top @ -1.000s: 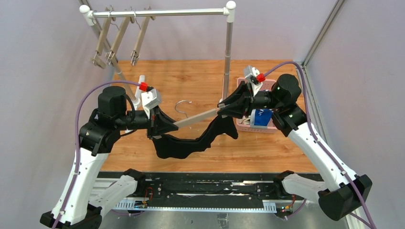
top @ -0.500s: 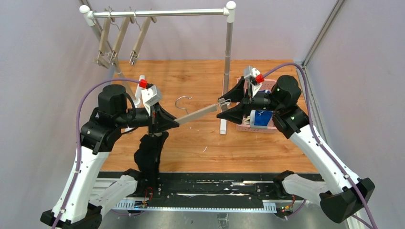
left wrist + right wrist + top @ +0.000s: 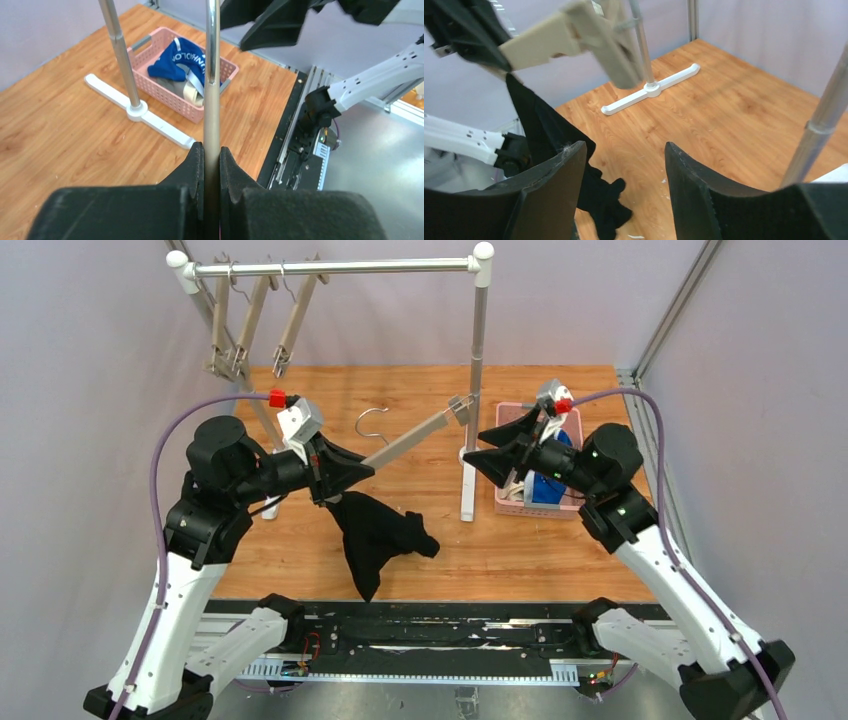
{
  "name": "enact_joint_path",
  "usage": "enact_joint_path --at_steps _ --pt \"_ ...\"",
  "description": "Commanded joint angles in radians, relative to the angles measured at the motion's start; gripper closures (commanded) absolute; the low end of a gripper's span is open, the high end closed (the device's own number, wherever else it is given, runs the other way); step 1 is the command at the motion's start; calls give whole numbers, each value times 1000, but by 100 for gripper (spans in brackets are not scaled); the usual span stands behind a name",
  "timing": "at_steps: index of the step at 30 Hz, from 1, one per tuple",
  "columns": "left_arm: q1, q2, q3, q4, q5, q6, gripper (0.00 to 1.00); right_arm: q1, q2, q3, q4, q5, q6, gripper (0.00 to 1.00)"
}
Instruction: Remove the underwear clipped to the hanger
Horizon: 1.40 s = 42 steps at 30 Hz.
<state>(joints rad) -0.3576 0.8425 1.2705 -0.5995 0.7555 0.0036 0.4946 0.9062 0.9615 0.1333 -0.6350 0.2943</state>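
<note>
My left gripper (image 3: 366,471) is shut on the bar of a beige clip hanger (image 3: 415,437), seen from its wrist as a bar (image 3: 212,100) running away between the closed fingers (image 3: 196,160). The black underwear (image 3: 377,536) hangs from the hanger's near end under that gripper and droops in the air above the table; the right wrist view shows it too (image 3: 549,135). My right gripper (image 3: 478,447) is open and empty, just right of the hanger's bare far clip (image 3: 599,40). The blue underwear (image 3: 175,59) and the grey one with a beige waistband (image 3: 192,92) lie in the pink basket (image 3: 520,502).
A metal clothes rack (image 3: 478,340) stands at the back, its right pole and white foot (image 3: 466,502) between the hanger and the basket. Three empty clip hangers (image 3: 250,325) hang on its rail at the left. Purple walls enclose the table.
The black underwear came off the far clip and now hangs only from the end by the left gripper. The right gripper opened and moved toward the back of the table. The hanger's far end rose.
</note>
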Motion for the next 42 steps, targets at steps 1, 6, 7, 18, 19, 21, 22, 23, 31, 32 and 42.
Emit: enact_joint_path --at_steps 1,6,7,18,19,21,22,23,31,32,42 --pt "-7 -17 -22 181 3 -101 100 23 89 -33 174 12 150 42" --pt "-7 -56 -104 301 -38 -196 100 56 118 -66 374 16 226 39" --pt "-7 -70 -131 342 -48 -226 100 57 123 -73 424 15 245 39" --pt "-7 -92 -285 723 -56 -518 100 70 232 -110 933 42 469 32" --pt "-7 -88 -292 749 -55 -535 100 73 244 -111 975 47 483 32" --pt "-7 -84 -308 800 -55 -564 100 79 268 -107 1024 50 502 32" --pt "-7 -79 -312 815 -55 -573 100 82 281 -100 1041 46 510 31" --pt "-7 -73 -312 818 -51 -576 100 86 296 -88 1056 40 515 32" --pt "-7 -52 -306 819 -32 -576 100 145 386 7 1101 19 506 31" --pt "-7 -51 -308 818 -30 -576 100 148 396 15 1109 19 506 31" --pt "-11 -37 -327 820 -18 -561 100 171 490 133 1105 12 494 32"
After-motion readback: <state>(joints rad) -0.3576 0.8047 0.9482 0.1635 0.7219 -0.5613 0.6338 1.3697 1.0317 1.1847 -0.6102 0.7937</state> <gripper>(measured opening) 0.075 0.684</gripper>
